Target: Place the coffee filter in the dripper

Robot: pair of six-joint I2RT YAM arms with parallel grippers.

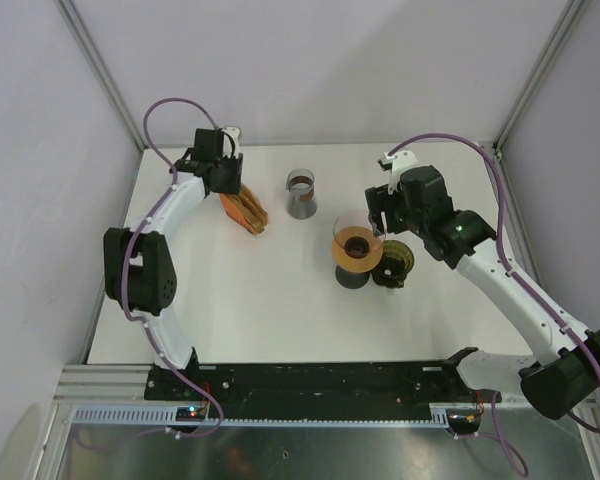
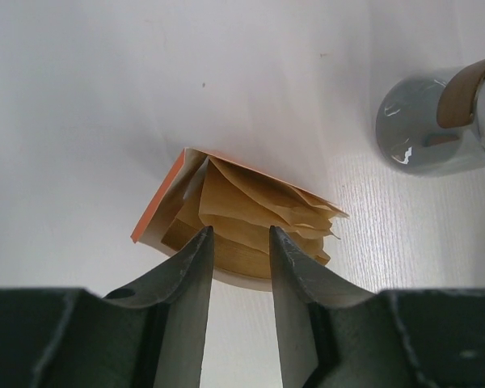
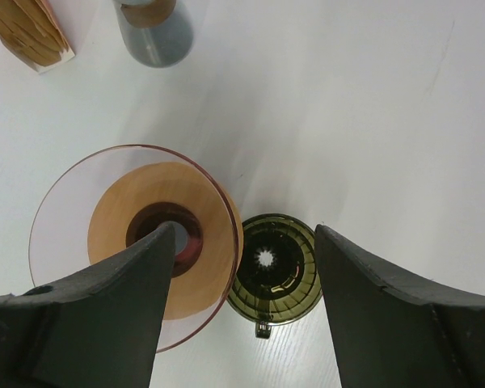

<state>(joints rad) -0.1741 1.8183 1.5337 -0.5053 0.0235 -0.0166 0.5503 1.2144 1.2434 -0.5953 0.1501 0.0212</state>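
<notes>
While the left gripper [image 2: 240, 234] hangs over the far-left part of the surface [image 1: 280, 320], its two fingers stand narrowed but still apart. Their tips hover above the coffee filters [image 2: 250, 206]. They do not pinch a sheet. The filters are a fanned brown paper stack tucked into an orange sleeve [image 2: 158, 212]. They lie on the surface towards its far edge, left of the middle and well apart from the drippers.

A grey cup [image 1: 301, 195] with a tan band stands near the far edge, about midway along it and just right of the filters.

Right of the surface's centre stands the glass dripper [image 3: 121, 206], a clear pinkish cone with a wooden collar and a dark hole at its middle. No paper is inside it. Just beside it, on the side nearer the right edge, sits an olive-green dripper [image 3: 273, 271] with ribbed walls and a star-shaped hole.

The right gripper [image 3: 244, 230] hovers over this pair, spread wide and grasping nothing. In the right wrist view one finger overlaps the glass dripper, and the other lies beyond the olive-green one.
</notes>
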